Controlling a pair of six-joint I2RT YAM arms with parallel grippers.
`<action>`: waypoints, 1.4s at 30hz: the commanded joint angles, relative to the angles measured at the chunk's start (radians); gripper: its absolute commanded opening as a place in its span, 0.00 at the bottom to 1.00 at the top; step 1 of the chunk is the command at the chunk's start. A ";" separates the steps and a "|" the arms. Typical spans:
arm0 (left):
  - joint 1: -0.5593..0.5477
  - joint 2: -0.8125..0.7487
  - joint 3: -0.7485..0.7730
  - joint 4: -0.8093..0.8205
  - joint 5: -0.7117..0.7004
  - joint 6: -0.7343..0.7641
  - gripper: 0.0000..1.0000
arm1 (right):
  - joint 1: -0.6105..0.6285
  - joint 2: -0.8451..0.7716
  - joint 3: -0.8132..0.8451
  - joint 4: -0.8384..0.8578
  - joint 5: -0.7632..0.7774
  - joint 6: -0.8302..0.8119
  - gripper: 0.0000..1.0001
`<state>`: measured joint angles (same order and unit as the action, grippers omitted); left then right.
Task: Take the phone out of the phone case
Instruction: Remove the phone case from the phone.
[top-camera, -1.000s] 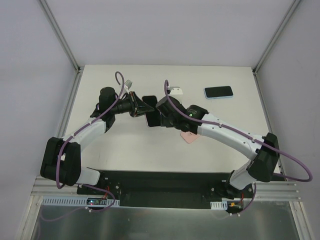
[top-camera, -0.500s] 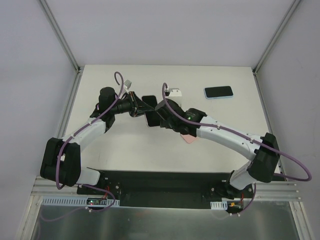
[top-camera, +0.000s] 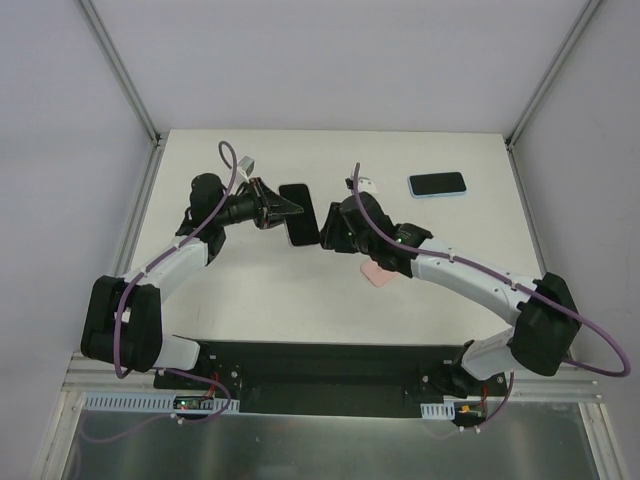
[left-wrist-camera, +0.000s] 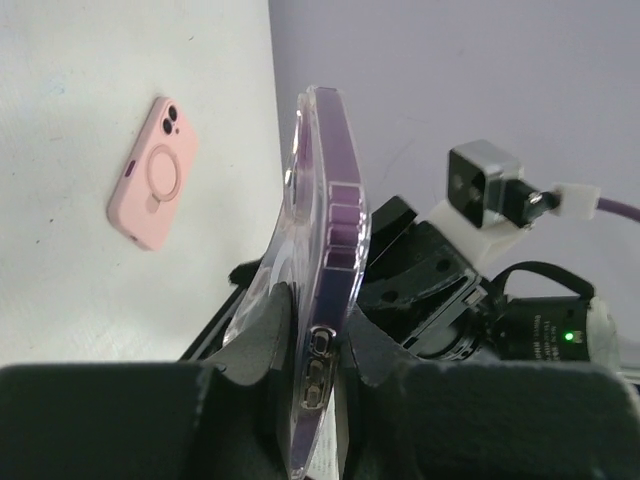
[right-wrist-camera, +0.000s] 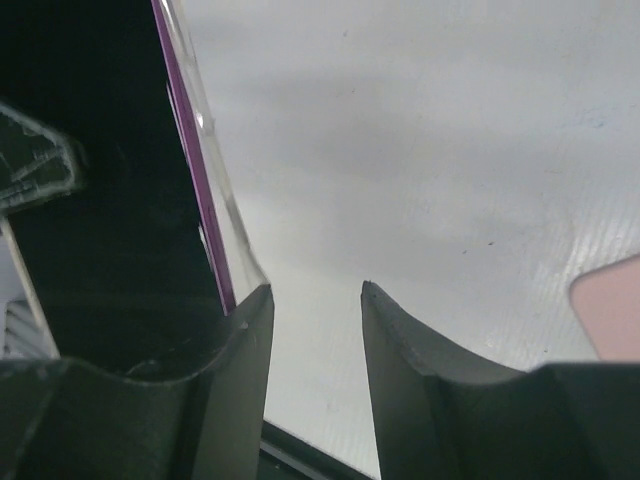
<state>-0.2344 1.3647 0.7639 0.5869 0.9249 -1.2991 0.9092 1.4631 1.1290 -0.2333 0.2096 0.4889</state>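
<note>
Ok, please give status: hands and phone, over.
Left hand shut on cased phone, held on edge. Right hand open beside it, not gripping. Nothing in the way.

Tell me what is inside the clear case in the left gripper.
A purple phone fills the clear case; its side shows through the wall. The fingers of the left gripper cover part of the middle, so that part cannot be seen.

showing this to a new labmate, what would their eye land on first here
The phone in its clear case, pinched by the left tool near the middle of the table, with the right tool open right beside it. Next come a pink case lying flat by the right arm, and a blue-edged phone at the far right.
</note>
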 joint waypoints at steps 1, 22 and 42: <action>-0.042 -0.142 0.106 0.447 0.115 -0.345 0.00 | 0.031 0.138 -0.087 -0.147 -0.165 0.004 0.43; -0.042 -0.096 0.002 0.645 0.080 -0.460 0.00 | -0.101 0.017 -0.465 0.918 -0.475 0.421 0.48; -0.042 -0.047 -0.083 0.685 0.106 -0.454 0.00 | -0.150 -0.090 -0.371 0.884 -0.408 0.359 0.01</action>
<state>-0.2249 1.3533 0.6785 1.1069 0.9478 -1.6501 0.7895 1.3735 0.7380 0.7700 -0.3164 0.8986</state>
